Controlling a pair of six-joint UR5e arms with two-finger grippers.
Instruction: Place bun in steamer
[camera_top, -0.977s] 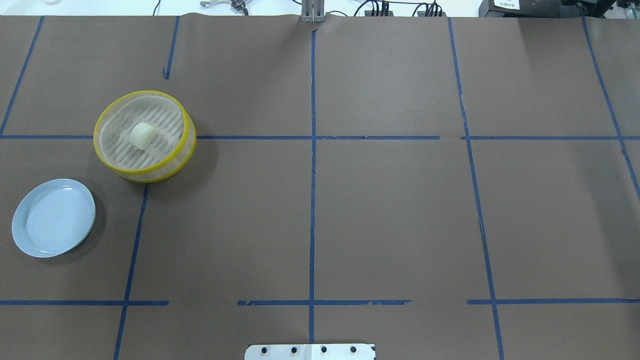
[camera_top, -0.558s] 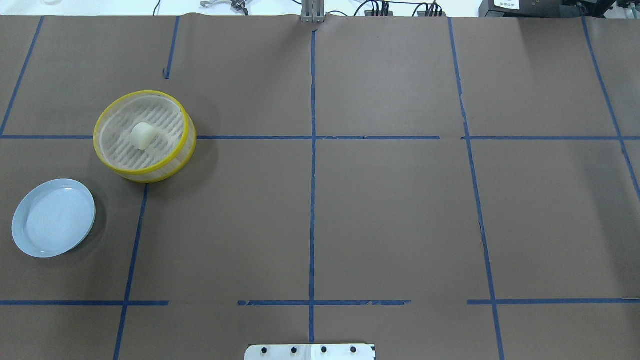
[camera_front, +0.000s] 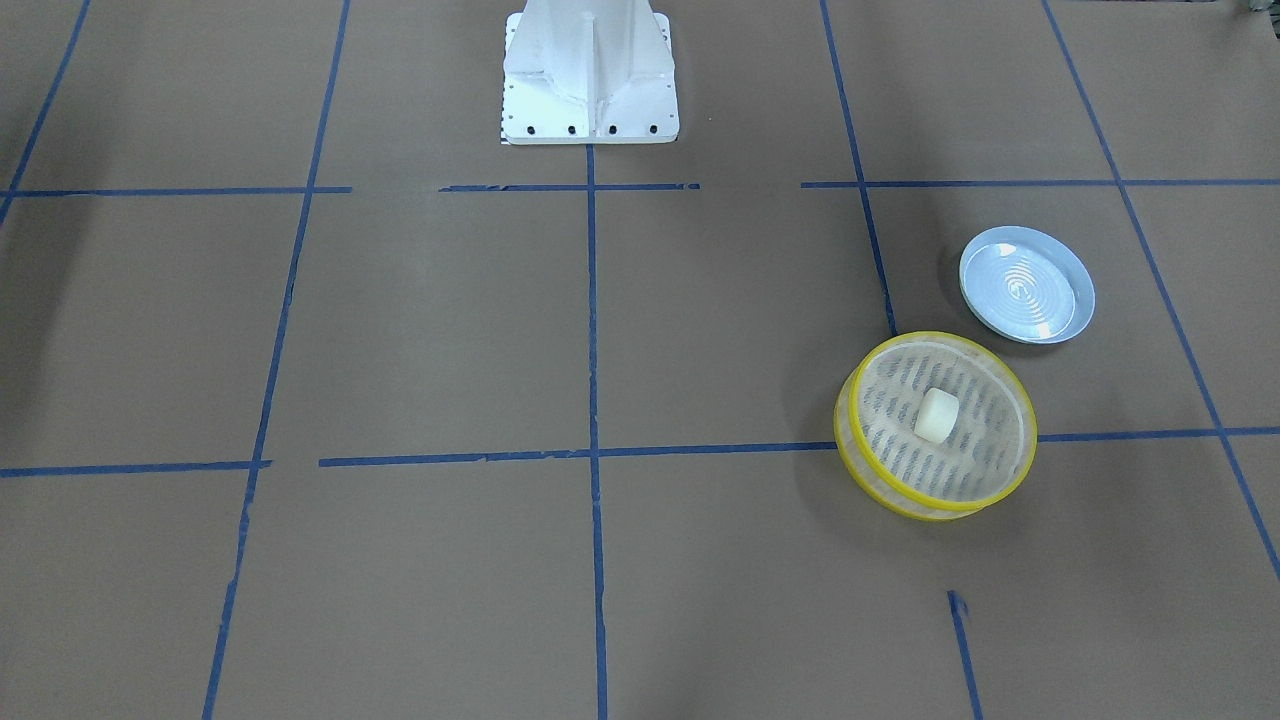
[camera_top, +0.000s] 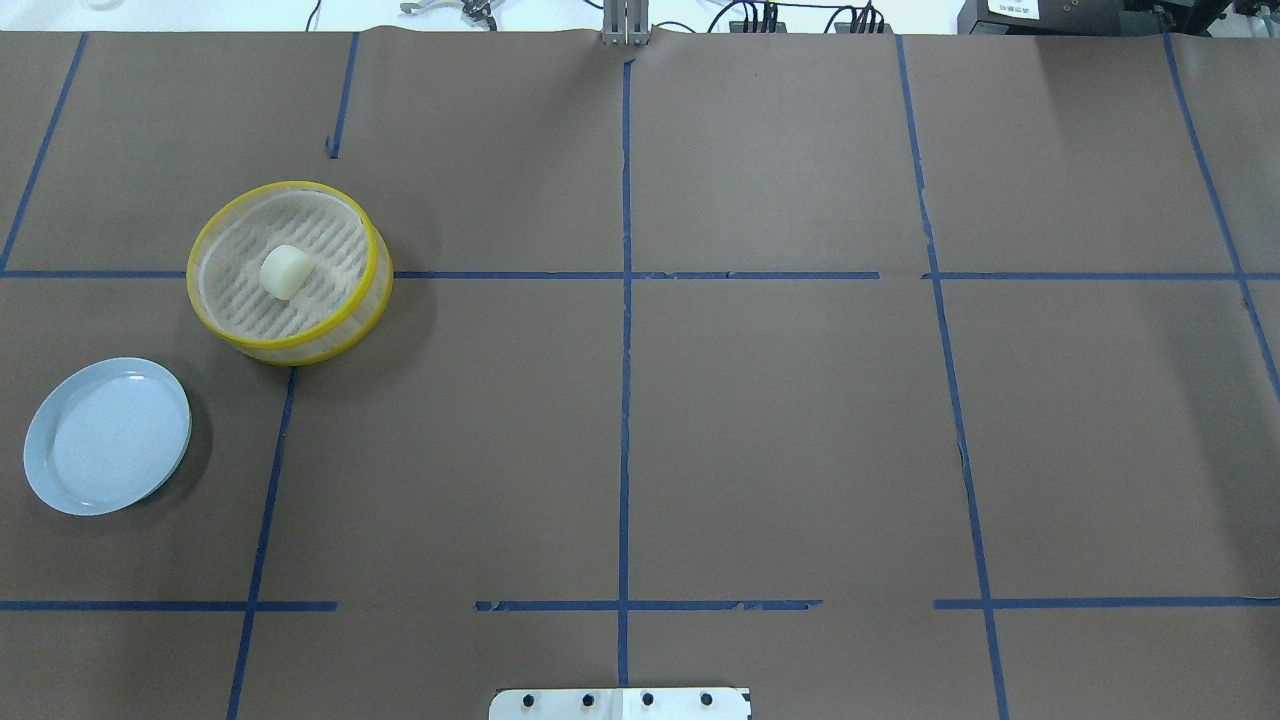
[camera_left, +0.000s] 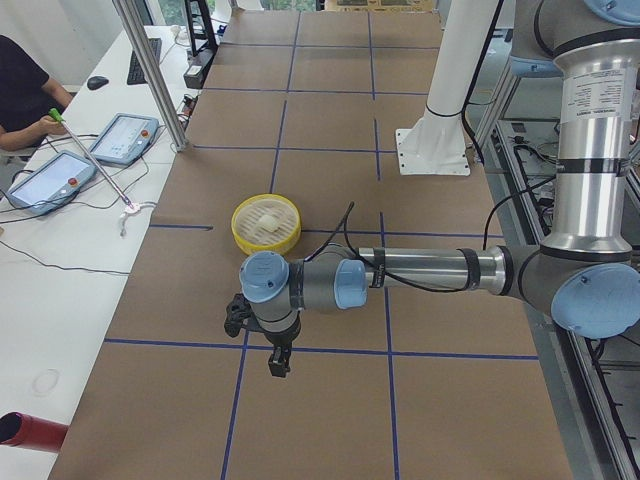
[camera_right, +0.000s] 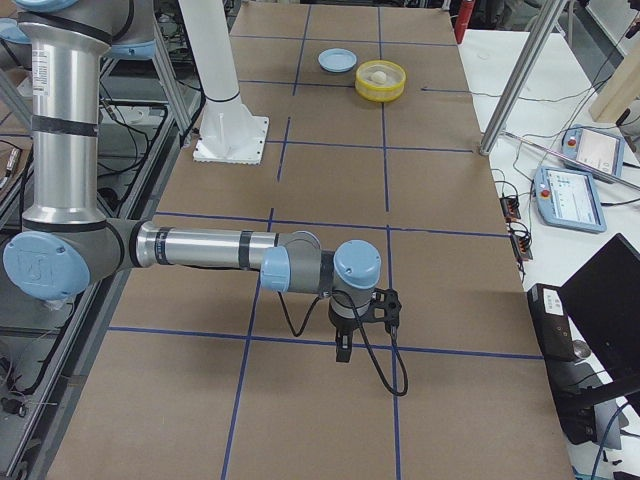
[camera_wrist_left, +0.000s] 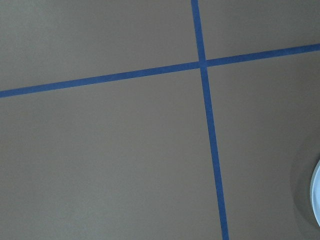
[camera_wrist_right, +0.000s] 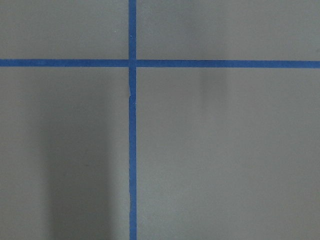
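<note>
The cream-white bun (camera_top: 287, 271) lies inside the yellow-rimmed steamer (camera_top: 240, 300) on the table's left half, near the basket's middle. Both also show in the front view, the bun (camera_front: 938, 414) in the steamer (camera_front: 975, 450). My left gripper (camera_left: 278, 360) shows only in the left side view. It hangs high over the table, well short of the steamer (camera_left: 262, 243). I cannot tell whether it is open or shut. My right gripper (camera_right: 343, 350) shows only in the right side view, far from the steamer (camera_right: 381, 92). I cannot tell its state either.
A pale blue plate (camera_top: 107, 435) lies bare beside the steamer, toward the robot; its edge shows in the left wrist view (camera_wrist_left: 317, 195). The white robot base (camera_front: 588, 70) stands at the table's edge. Blue tape lines cross the brown table cover.
</note>
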